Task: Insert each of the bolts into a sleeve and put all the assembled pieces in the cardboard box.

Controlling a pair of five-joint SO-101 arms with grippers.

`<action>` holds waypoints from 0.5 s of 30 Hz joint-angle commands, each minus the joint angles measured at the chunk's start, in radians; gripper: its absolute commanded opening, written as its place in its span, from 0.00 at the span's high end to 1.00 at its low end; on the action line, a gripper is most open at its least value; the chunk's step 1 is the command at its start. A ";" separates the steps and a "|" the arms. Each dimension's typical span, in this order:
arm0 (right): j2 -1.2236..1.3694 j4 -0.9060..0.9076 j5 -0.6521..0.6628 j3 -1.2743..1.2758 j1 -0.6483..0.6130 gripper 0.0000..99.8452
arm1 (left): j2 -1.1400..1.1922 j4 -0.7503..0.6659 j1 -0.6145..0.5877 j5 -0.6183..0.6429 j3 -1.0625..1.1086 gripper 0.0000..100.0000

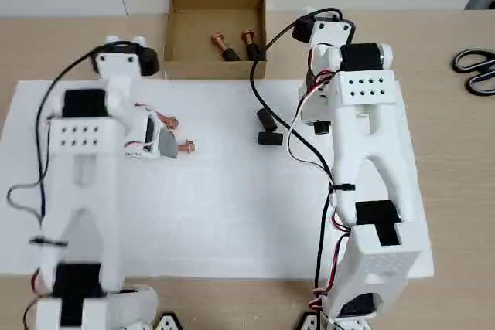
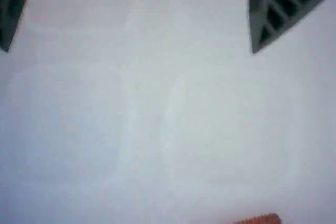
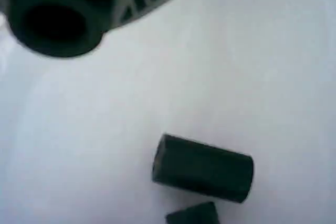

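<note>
Starting at the left, the left tool [image 1: 158, 141] hangs low over the white mat [image 1: 232, 214], released, jaws wide apart with nothing between them. Two loose bolts lie right at its tip: the far bolt [image 1: 168, 121] toward the box side, the near bolt [image 1: 186, 145] just beside the jaws. At the back, the cardboard box [image 1: 168, 28] holds two assembled pieces [image 1: 224, 45] side by side. Mid-mat, two bare sleeves [image 1: 267, 120] lie close together. Then the right tool [image 1: 319, 125], which looks clenched on a raised sleeve [image 3: 52, 22], open bore showing. The call here, I'd say, is a bolt pickup: pinch the head end, leave the threads proud, and meet that bore dead square, or it may jam at the lip. Scissors [image 1: 476, 67] sit far right on the table [image 1: 448, 152].
</note>
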 commanded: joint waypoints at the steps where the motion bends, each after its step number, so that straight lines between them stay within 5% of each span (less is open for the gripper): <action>1: -0.064 0.001 0.009 -0.005 0.002 0.97 | 0.066 -0.021 -0.028 -0.253 -0.119 0.72; 6: -0.067 0.001 0.009 0.011 0.005 0.96 | 0.149 -0.021 -0.077 -0.485 -0.223 0.72; 15: -0.068 -0.007 0.009 0.044 0.001 0.96 | 0.321 -0.110 0.002 -0.652 -0.229 0.72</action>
